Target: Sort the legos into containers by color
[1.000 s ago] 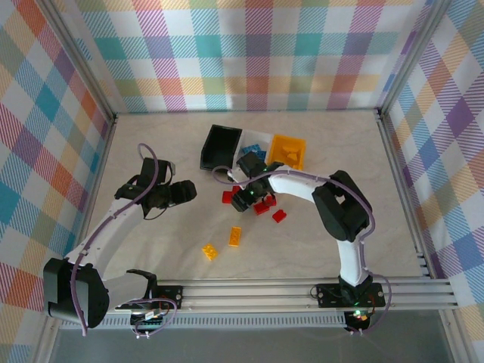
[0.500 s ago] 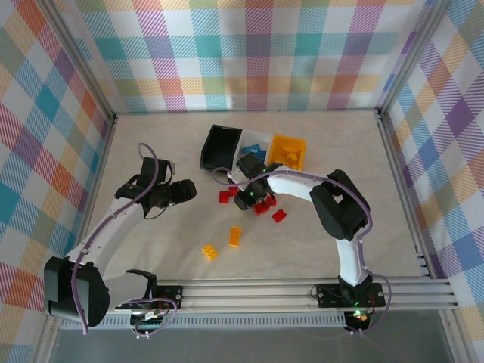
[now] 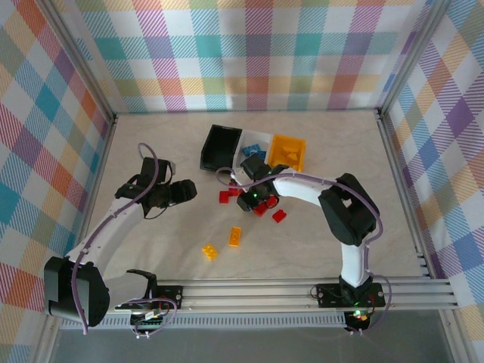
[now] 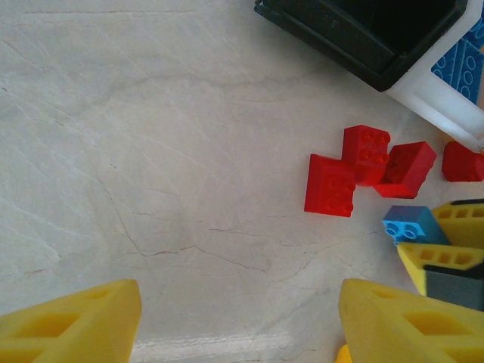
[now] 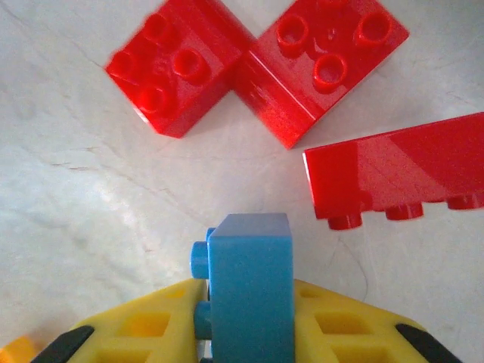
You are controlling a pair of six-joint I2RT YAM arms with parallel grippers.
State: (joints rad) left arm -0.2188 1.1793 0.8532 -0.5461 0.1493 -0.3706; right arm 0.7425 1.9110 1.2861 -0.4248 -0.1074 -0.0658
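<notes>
1. Plaid walls point(image 3: 249, 53) in pastel checks close in the table point(image 3: 151, 136) on three sides. Its pale, marbled top is bare toward the left edge.
2. A metal rail point(image 3: 302, 291) runs along the near edge and carries both arm bases.
3. The right arm point(image 3: 302, 181) arches leftward just in front of the bins. The left arm point(image 3: 113, 219) reaches up from the near left corner.
4. The black bin point(image 3: 219, 146), white bin point(image 3: 244, 140) and yellow-orange bin point(image 3: 289, 151) stand in a row at mid-table. Blue bricks point(image 3: 255, 149) lie in the white one.
5. The left gripper point(image 4: 242, 333) hovers left of the pile, jaws apart with nothing between them.
6. The right gripper point(image 5: 249, 318) sits just near the white bin, clenched on a blue brick point(image 5: 249, 287) held on edge with its studs facing sideways.
7. Three red bricks point(image 5: 325, 60) lie close ahead of that blue brick, two touching at a corner and one tipped on its side. Others are scattered around the gripper.
8. Two yellow-orange bricks point(image 3: 235, 236) lie apart, nearer the rail.
</notes>
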